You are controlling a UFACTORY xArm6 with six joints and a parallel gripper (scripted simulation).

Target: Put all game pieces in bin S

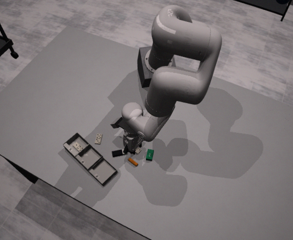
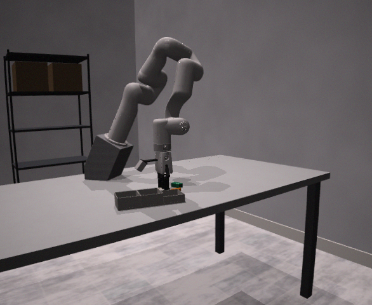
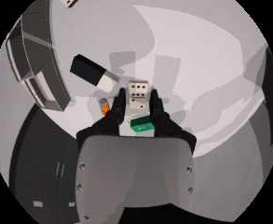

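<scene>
A cream domino (image 3: 138, 91) lies on the table between my fingertips; part of it shows beside the fingers in the top view (image 1: 138, 150). My gripper (image 3: 138, 95) (image 1: 130, 149) is low over the table, partly open, with the fingers on either side of the domino and not closed on it. The three-compartment grey bin tray (image 1: 89, 158) holds one domino (image 1: 77, 146) in its far-left compartment. I cannot read the bin letters.
A black block (image 1: 117, 153) lies just left of the gripper. An orange piece (image 1: 132, 161) lies in front of it and a green block (image 1: 149, 154) to its right. The arm's base (image 1: 151, 65) stands at the back. The tray (image 2: 149, 198) is near the table's front edge.
</scene>
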